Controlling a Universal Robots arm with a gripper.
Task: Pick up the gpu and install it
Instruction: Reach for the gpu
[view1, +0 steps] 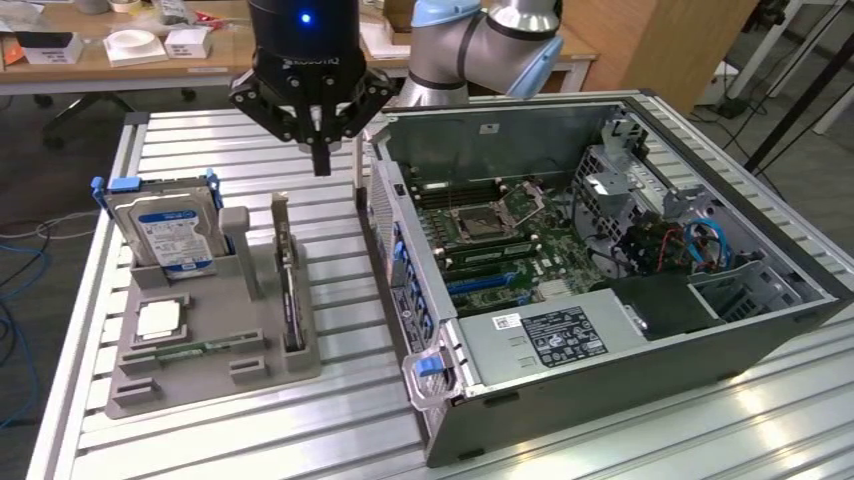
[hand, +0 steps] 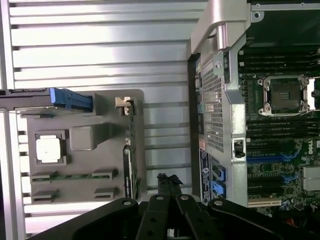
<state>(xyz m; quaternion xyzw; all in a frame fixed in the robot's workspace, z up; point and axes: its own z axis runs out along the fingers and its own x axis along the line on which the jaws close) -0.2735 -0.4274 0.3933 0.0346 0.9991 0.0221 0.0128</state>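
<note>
The gpu stands on its edge in a slot at the exterior view's right side of the grey holder, its silver bracket toward the far end. From the wrist it appears as a thin dark card. My gripper hangs above the table behind the holder, between it and the open computer case. Its fingers are shut with nothing between them, and the tips sit apart from the gpu. The motherboard lies exposed inside the case.
The holder also carries a silver hard drive with blue rails, a square processor and a green memory stick. The case wall rises close beside the holder. Desks with boxes stand behind the slatted table.
</note>
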